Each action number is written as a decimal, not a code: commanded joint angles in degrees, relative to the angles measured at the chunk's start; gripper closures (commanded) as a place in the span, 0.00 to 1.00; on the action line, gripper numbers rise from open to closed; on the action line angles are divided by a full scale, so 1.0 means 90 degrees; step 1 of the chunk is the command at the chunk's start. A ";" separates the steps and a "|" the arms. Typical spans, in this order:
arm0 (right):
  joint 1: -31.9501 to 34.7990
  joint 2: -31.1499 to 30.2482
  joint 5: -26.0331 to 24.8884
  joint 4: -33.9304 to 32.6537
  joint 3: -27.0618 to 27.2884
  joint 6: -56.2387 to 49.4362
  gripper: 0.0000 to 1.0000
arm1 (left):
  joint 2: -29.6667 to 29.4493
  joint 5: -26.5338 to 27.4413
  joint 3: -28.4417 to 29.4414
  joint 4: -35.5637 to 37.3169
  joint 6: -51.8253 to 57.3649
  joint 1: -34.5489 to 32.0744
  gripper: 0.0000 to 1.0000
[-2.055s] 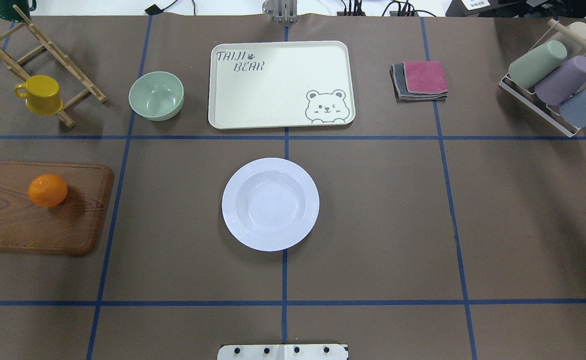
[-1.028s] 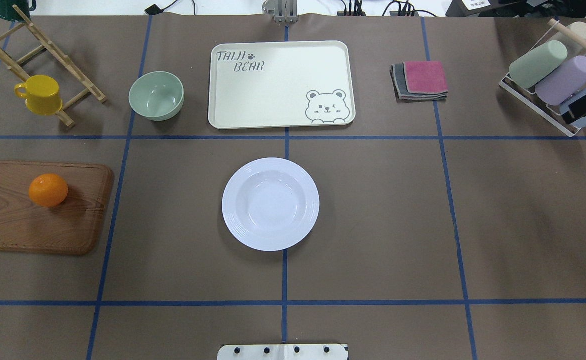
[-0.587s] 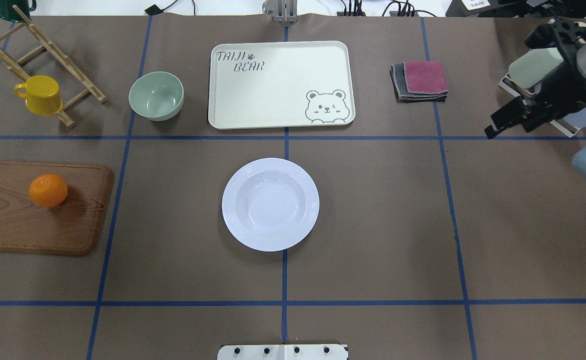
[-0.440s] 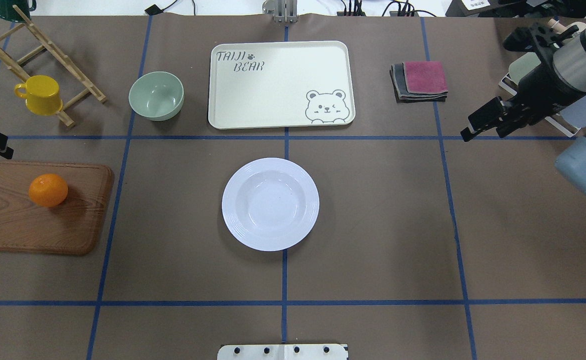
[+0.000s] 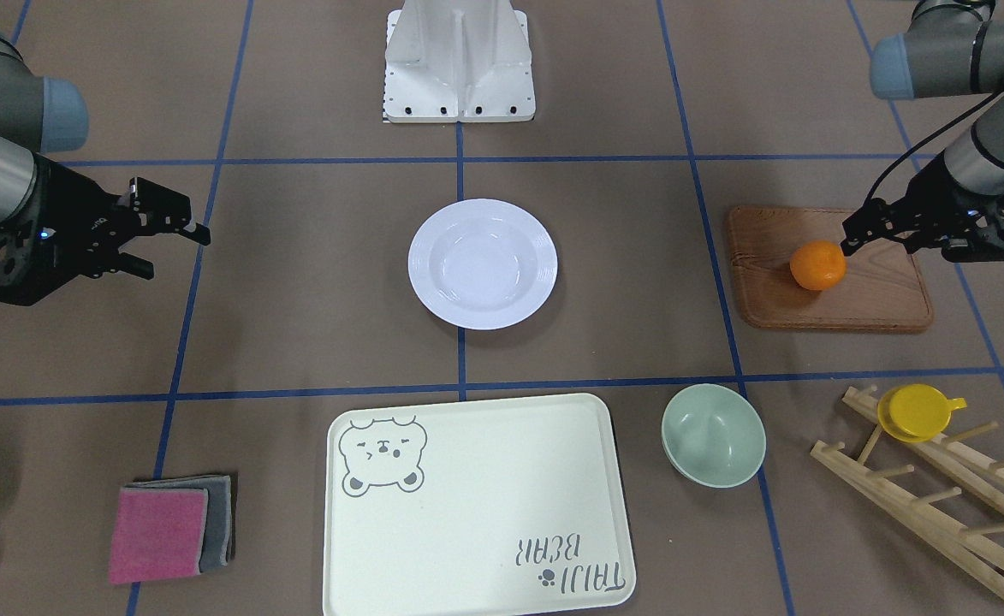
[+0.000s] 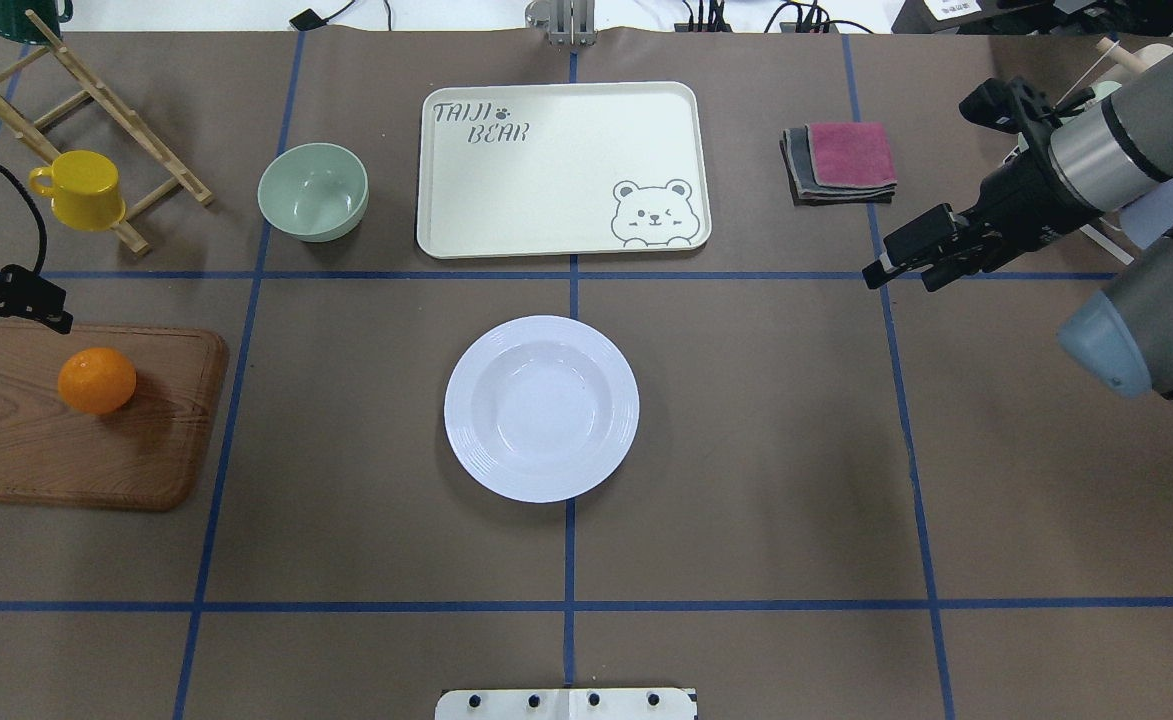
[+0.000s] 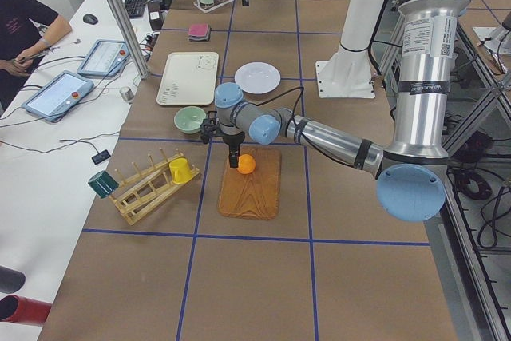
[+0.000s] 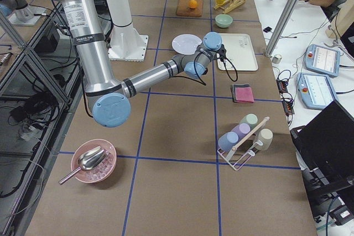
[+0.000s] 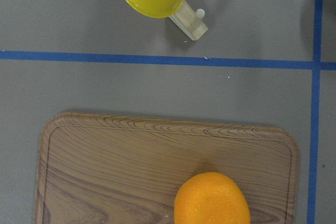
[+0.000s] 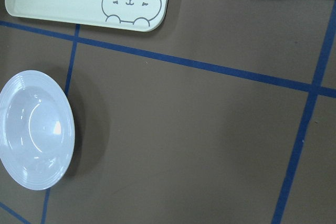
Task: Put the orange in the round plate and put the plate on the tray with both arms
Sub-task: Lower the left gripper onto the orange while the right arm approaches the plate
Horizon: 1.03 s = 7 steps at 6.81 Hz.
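Note:
The orange (image 6: 96, 380) (image 5: 818, 265) lies on a brown wooden board. In the left wrist view the orange (image 9: 212, 200) sits at the bottom edge. My left gripper (image 6: 51, 312) (image 5: 852, 238) hovers just beyond the board's far edge, close to the fruit, open and empty. The round white plate (image 6: 541, 408) (image 5: 483, 263) (image 10: 35, 129) stands empty at the table's middle. Beyond it lies the cream bear tray (image 6: 561, 165) (image 5: 476, 505), empty. My right gripper (image 6: 896, 265) (image 5: 168, 248) hangs open over bare table, right of the plate and tray.
The wooden board (image 6: 66, 450) is at the left. A pale green bowl (image 6: 313, 192) stands left of the tray. A yellow cup (image 6: 81, 190) rests against a wooden rack (image 6: 96, 95). Folded cloths (image 6: 841, 160) lie right of the tray. A person (image 7: 24, 21) sits beside the table.
Both arms have come into view. The right gripper swept in from the right edge toward the middle. The left gripper moved in from the left edge toward the board. Orange and plate stayed put.

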 commanded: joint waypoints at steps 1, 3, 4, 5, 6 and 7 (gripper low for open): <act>-0.0234 0.0158 -0.0039 0.0693 -0.0190 0.0815 0.00 | -0.0011 0.0166 0.0371 -0.0521 -0.0219 0.0133 0.00; -0.0254 0.0159 -0.0088 0.0742 -0.0180 0.0816 0.00 | -0.0225 0.0263 0.1083 -0.1536 -0.0874 0.0503 0.01; -0.0264 0.0159 -0.0098 0.0742 -0.0151 0.0816 0.00 | -0.0313 0.0263 0.1154 -0.1550 -0.0933 0.0514 0.01; -0.0302 0.0159 -0.0127 0.0742 -0.0141 0.0816 0.00 | -0.0313 0.0263 0.1222 -0.1570 -0.0934 0.0543 0.01; -0.0312 0.0159 -0.0128 0.0742 -0.0131 0.0816 0.00 | -0.0313 0.0273 0.1204 -0.1580 -0.1166 0.0611 0.01; -0.0322 0.0159 -0.0128 0.0742 -0.0131 0.0816 0.00 | -0.0275 0.0273 0.1194 -0.1773 -0.1236 0.0679 0.01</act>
